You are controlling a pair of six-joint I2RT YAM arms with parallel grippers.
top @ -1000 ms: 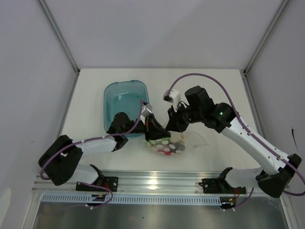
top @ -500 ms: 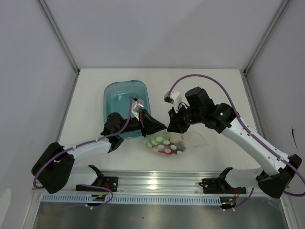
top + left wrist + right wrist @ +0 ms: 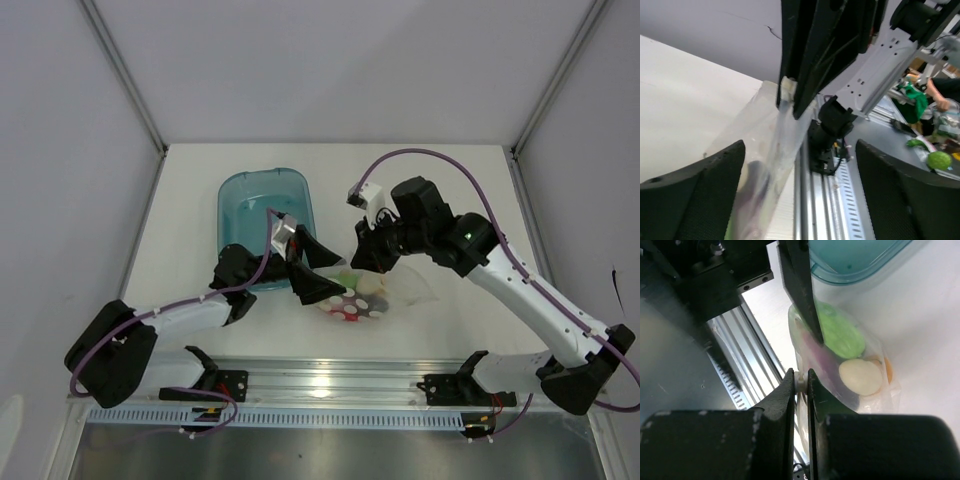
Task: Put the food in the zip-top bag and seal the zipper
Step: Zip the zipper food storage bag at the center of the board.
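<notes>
Just opened, your left end effector [image 3: 800,144] now straddles the bag [image 3: 355,303] held above the tabletop [image 3: 440,200], jaws wide, while the right end effector [image 3: 800,378] pinches its zipper [image 3: 786,95]; food [image 3: 840,335] sits inside, so sealing looks like what's left

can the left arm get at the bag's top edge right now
Probably yes: the left pincer stands open astride the zip-top bag, whose edge the right pincer holds pinched.
</notes>
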